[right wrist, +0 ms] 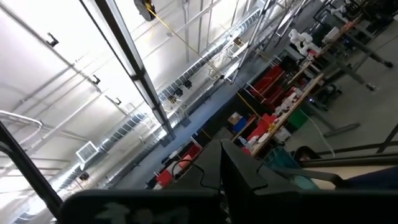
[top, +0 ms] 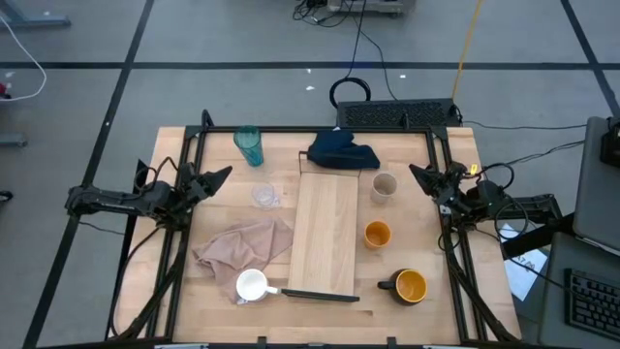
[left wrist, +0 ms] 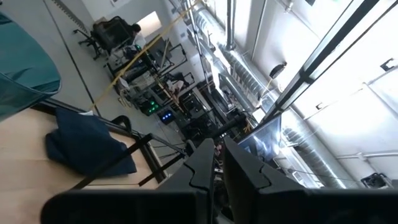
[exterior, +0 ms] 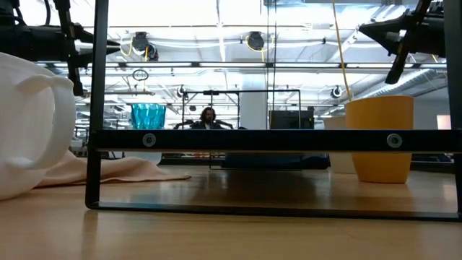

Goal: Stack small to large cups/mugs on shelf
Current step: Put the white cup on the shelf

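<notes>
Cups (top: 377, 234) on table around shelf (top: 325, 233), well apart from both clenched, empty grippers (top: 225, 174) (top: 417, 173).

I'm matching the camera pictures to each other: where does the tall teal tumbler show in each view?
High view: teal tumbler at the table's far left, left of the dark blue cloth.
Low view: left of centre, behind the frame's bar.
Left wrist view: its teal side at the edge, beside the same cloth.
Right wrist view: partly in it, low and right of centre.
</notes>
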### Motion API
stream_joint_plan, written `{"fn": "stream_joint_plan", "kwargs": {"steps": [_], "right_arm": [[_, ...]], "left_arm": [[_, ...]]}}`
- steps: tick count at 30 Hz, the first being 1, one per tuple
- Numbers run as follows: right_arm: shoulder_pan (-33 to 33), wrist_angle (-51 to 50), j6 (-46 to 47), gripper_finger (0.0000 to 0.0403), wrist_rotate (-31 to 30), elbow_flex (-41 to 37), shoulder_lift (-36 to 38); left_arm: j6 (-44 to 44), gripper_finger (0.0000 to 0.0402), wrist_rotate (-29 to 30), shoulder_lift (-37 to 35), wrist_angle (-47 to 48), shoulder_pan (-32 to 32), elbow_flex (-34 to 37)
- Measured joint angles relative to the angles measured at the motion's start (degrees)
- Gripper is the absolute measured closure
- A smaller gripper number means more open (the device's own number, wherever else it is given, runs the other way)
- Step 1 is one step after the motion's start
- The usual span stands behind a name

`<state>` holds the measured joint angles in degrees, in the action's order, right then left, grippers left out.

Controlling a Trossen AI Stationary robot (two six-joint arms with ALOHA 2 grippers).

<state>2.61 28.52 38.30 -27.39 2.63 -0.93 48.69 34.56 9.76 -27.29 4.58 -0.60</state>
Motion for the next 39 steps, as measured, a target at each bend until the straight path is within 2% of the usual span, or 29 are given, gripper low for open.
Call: {"fn": "stream_joint_plan", "kwargs": {"steps": [9, 13, 18, 22, 27, 33, 39], "right_arm": [[0.0, 3.73, 2.77, 0.0403, 0.49, 0.02, -0.02], [0.0, 8.88, -3.73, 0.0403, 0.64, 1.21, 0.0], [0.0, 10.72, -12.8, 0.0403, 3.33, 6.77, -1.69], [0.0, 8.43, -17.51, 0.0403, 5.16, 12.61, -7.72], [0.0, -0.85, -19.57, 0.0403, 7.8, 22.59, -19.93], [0.02, -12.5, -21.86, 0.0403, 8.54, 35.33, -34.87], [0.02, -21.13, -25.48, 0.0403, 11.3, 44.43, -45.49]], "left_arm": [[-0.08, 0.0369, -5.81, -0.02, 0.11, 0.0, -0.05], [-0.84, 0.0369, -6.6, -0.02, 0.09, 0.0, -1.62], [-4.85, 0.0369, -6.58, -0.01, 1.27, 0.0, -4.83], [-6.91, 0.0369, -6.86, 0.0, 6.32, 0.0, -8.87], [-8.11, 0.0369, -9.25, 1.66, 19.76, 0.0, -16.58], [-12.34, 0.0369, -10.11, 8.74, 35.71, 0.0, -28.18], [-16.11, 0.0369, -10.16, 17.21, 44.94, 0.0, -37.32]]}}
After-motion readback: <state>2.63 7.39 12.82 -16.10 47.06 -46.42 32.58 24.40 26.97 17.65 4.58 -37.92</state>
